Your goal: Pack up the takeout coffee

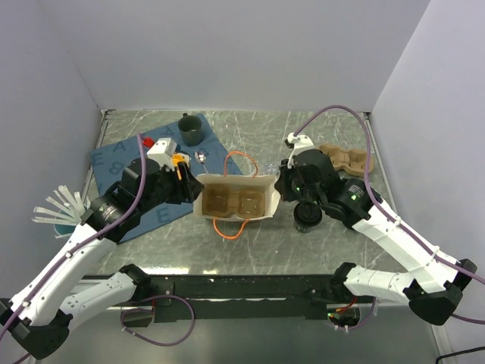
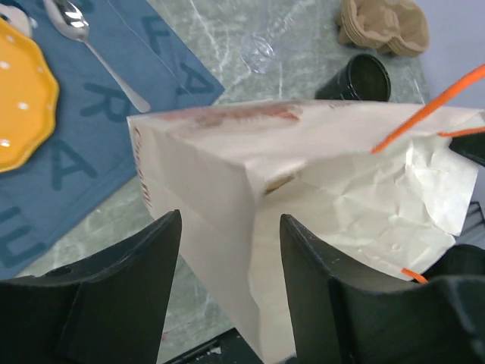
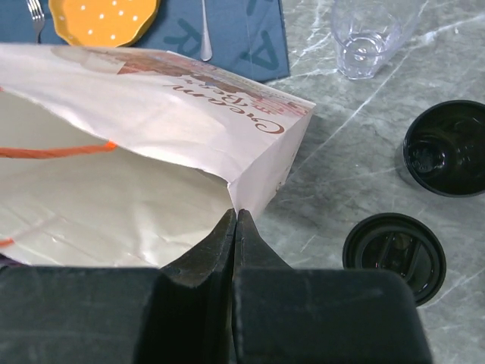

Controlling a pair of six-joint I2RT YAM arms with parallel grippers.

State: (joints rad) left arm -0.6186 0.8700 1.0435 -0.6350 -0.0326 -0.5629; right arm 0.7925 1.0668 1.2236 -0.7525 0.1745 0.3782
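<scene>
Bench [image 1: 250,250], grey marble pattern, contents listed left to right with the paper bag as reference.

- Far left of the bag: blue placemat [image 1: 114,163] carrying a yellow plate [image 2: 19,98] and a spoon [image 2: 106,64]. A dark green mug [image 1: 191,130] stands behind the bag's left end.
- Left pincer [image 2: 229,243]: at the bag's left end, jaws apart. The folded end of the bag sits between them, not squeezed.
- Paper bag [image 2: 204,182]: white, orange cord handles [image 1: 227,227], upright with its mouth open upward. Its long axis runs left to right between the two pincers.
- Pulp tray [image 1: 236,202]: brown, two wells, lying inside the bag along that axis. Both wells look empty.
- Right pincer [image 3: 236,227]: at the bag's right end, jaws together and pinched on the corner fold.
- Clear glass [image 3: 364,38]: behind the bag's right corner.
- Takeout coffee: two dark cups upright on the bench just right of the bag, outside it. The near cup [image 3: 394,258] has its lid on. The far cup [image 3: 447,148] shows a black top, lid or bare rim not certain.
- Spare pulp trays [image 1: 345,159]: stacked well right of the bag.

Judgement: the cups lie right of the bag, closest to the right arm, whose pincer is occupied holding the bag. They would go down into the wells from above.
</scene>
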